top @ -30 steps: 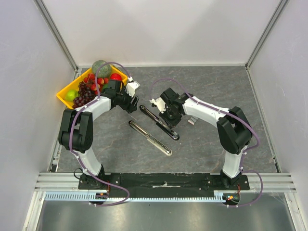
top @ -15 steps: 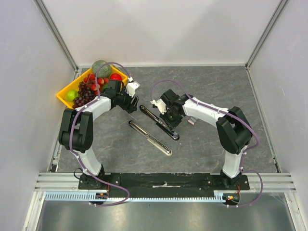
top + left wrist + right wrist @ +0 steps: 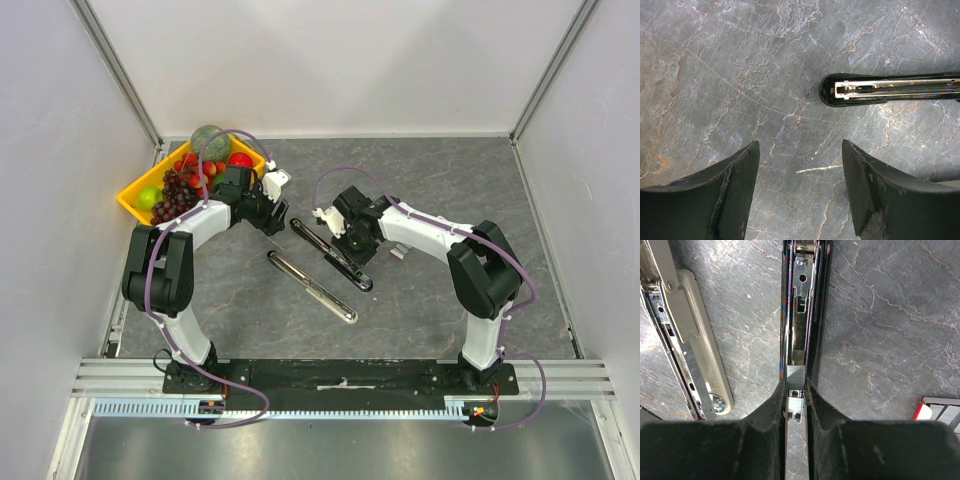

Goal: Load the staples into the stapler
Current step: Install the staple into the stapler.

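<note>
The stapler lies opened flat. Its black magazine half [image 3: 322, 247] runs diagonally across mid-table, with a second, beige stapler beside it. My right gripper [image 3: 346, 242] hangs over the magazine, shut on a short grey ribbed strip of staples [image 3: 796, 373]. In the right wrist view the gripper [image 3: 796, 386] holds that strip right in the open magazine channel [image 3: 803, 300]. My left gripper [image 3: 276, 216] stands open with nothing between its fingers [image 3: 735, 185], just short of the magazine's far end [image 3: 840, 91].
A white-and-red staple box [image 3: 398, 252] lies right of the stapler, its corner [image 3: 940, 409] showing by my right gripper. A yellow tray [image 3: 133, 196] of fruit sits at the back left. A second, beige stapler lies close to the left of the magazine.
The right arm has edged slightly left over the stapler. The left arm has not moved.
</note>
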Motion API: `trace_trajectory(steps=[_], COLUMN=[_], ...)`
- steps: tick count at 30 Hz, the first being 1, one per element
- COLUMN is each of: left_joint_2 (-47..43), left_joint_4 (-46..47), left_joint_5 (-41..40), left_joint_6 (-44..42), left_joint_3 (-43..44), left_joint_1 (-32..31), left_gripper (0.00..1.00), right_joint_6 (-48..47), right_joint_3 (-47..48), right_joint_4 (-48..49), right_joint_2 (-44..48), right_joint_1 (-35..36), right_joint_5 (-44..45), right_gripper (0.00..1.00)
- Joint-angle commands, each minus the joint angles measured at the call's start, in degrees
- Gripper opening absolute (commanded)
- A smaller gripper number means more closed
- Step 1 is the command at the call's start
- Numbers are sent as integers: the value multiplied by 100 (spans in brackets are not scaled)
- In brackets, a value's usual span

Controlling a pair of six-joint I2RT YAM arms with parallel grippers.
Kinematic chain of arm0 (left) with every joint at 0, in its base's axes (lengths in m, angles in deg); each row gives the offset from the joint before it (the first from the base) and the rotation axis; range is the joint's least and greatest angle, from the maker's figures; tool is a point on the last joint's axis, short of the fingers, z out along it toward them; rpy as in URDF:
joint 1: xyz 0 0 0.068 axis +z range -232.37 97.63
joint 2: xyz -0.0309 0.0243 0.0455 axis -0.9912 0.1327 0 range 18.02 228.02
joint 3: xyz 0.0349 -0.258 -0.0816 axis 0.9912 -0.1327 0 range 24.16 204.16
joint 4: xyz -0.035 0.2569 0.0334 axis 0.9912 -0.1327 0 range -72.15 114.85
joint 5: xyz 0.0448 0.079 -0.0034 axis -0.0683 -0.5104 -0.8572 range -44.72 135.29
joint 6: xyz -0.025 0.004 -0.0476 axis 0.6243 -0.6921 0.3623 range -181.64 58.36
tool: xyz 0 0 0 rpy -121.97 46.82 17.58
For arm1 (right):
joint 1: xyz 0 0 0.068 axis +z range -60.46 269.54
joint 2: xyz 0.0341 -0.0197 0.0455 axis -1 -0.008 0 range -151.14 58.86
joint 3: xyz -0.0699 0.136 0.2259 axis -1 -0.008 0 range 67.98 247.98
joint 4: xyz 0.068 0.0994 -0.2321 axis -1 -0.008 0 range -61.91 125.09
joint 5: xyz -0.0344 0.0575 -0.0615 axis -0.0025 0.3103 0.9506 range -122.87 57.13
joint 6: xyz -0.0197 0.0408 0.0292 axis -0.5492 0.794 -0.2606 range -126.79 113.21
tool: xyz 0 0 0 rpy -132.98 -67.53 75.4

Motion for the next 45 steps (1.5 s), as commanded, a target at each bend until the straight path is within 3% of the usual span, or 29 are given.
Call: trace_trajectory(steps=[1,7,23,45], left_joint_2=[59,59,68,59], left_joint_4=[56,64,82,82], left_joint_5=[46,46,46,38], left_joint_6=[113,113,104,95], left_joint_3=[171,154,163,198], left_joint_1=[28,28,45,63], left_gripper=[73,72,72,72], right_joint_6=[86,86,78,34], right_joint_3=[-23,-15,12,-15], right_joint_4=[99,99,99,64], right_joint_2=[-54,-98,-185,-115], right_joint_1=[27,35,44,53], right_joint_5=[88,115,211,106], right_gripper=[9,10,27,35])
